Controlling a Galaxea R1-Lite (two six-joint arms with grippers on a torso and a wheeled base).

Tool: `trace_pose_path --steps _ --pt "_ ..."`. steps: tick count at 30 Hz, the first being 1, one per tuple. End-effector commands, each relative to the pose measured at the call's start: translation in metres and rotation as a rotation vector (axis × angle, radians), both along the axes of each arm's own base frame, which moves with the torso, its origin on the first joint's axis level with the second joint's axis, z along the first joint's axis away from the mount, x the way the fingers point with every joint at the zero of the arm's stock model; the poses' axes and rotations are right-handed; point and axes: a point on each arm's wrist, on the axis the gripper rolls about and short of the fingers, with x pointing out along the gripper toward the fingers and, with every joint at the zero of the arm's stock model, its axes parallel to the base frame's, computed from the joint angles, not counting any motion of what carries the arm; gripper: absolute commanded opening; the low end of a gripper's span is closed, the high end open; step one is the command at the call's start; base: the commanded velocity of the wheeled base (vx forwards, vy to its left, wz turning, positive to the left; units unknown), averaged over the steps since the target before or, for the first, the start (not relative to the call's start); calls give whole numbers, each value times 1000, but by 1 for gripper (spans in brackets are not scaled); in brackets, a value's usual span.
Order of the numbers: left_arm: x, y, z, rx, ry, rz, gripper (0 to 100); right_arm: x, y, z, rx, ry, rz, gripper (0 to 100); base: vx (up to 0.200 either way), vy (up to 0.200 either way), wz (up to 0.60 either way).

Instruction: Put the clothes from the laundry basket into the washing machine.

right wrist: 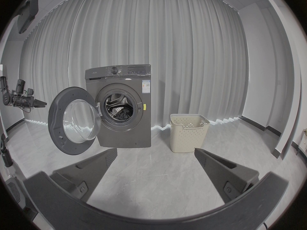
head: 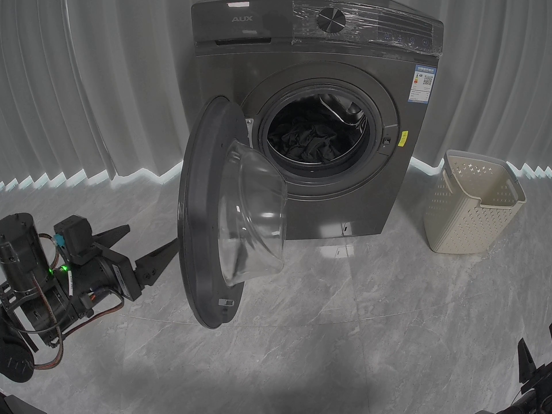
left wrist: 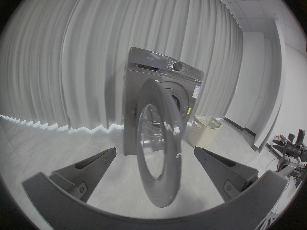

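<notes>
A grey washing machine [head: 322, 87] stands against the curtain with its round door [head: 213, 214] swung wide open to the left. Dark clothes [head: 310, 139] lie inside the drum. The cream laundry basket [head: 474, 202] stands on the floor right of the machine, and no clothes are visible inside it. My left gripper [head: 152, 248] is open, low at the left, its fingers pointing at the outer face of the door [left wrist: 160, 144]. My right gripper [right wrist: 155, 171] is open and holds nothing, set well back from the machine [right wrist: 123, 106] and the basket [right wrist: 188, 131].
Pale pleated curtains [head: 92, 70] run along the back wall. Grey tiled floor [head: 356, 317] lies open in front of the machine. The open door juts out into the floor space on the left side.
</notes>
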Motion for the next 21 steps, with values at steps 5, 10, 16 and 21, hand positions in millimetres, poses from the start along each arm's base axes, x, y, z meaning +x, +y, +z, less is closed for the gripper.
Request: trace_pose_path --steps 5,10,16,21 --pt "7 21 -8 20 28 113 100 -1 0 0 -2 -16 -1 100 0 0 0" --pt "24 17 -23 67 86 108 100 -1 0 0 -2 -16 0 100 0 0 0" --pt "42 -7 -38 83 115 34 100 -1 0 0 -2 -16 2 100 0 0 0" --pt "53 -47 -42 46 73 -80 100 -1 0 0 0 -16 0 100 0 0 0"
